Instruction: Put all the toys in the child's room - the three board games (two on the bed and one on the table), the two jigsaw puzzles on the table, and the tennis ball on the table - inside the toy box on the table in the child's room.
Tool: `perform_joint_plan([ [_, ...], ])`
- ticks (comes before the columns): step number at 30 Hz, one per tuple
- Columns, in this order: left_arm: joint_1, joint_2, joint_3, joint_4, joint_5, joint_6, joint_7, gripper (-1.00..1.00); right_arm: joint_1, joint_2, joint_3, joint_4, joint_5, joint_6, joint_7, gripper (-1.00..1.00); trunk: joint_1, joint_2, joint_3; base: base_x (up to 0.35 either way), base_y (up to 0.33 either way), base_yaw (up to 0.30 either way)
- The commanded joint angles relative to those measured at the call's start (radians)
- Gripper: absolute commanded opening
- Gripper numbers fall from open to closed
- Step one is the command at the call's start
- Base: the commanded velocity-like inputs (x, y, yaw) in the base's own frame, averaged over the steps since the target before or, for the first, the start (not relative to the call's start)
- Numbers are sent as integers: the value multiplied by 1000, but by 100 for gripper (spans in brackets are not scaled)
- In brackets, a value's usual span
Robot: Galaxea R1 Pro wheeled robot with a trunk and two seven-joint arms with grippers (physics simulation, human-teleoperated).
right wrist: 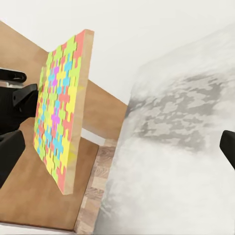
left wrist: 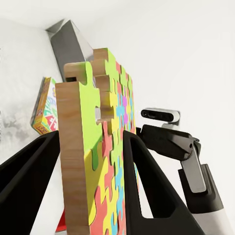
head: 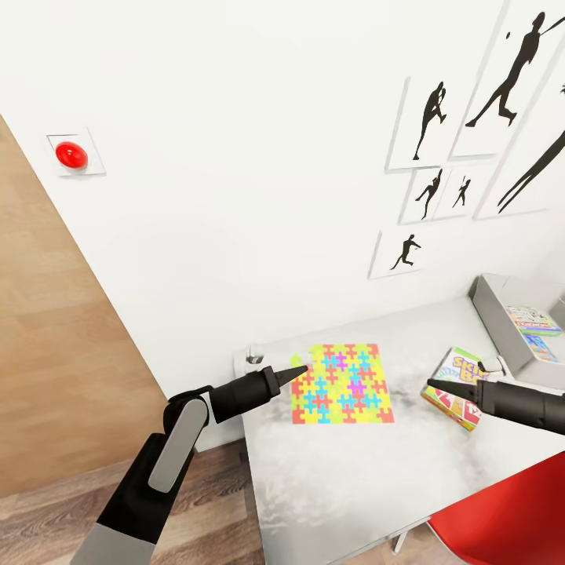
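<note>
Left tool [head: 298, 371] at corner of jigsaw puzzle [head: 341, 383] over pale tabletop [head: 353, 479]. Right tool [head: 433, 386] near Skip-Bo board game [head: 463, 390]. Grey toy box [head: 493, 310] beyond, printed box inside. Red chair [head: 502, 518] in front.

A jigsaw puzzle [head: 341, 384], a thin wood-edged square of interlocking yellow, pink, blue, green and orange pieces, is held off the pale table [head: 377, 479] near its wall end, one corner clamped between the left tool [head: 300, 370] fingers. A Skip-Bo board game [head: 459, 388] lies on the table beside the toy box [head: 502, 314]. That light-grey, sloped-walled bin at the table's far end holds another colourful game box [head: 535, 326].
</note>
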Motion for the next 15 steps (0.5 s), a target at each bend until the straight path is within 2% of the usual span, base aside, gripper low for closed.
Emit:
perform_joint_plan([
  [1,-1,0,1,0,3,6,-1,-100,-1,-1,2,0,0,6,10,100,0,-1,-1,0,0,0],
  [15,-1,-1,1,1,2,6,-1,-100,2,-3,11,0,-2,6,36,100,0,-1,-1,0,0,0],
])
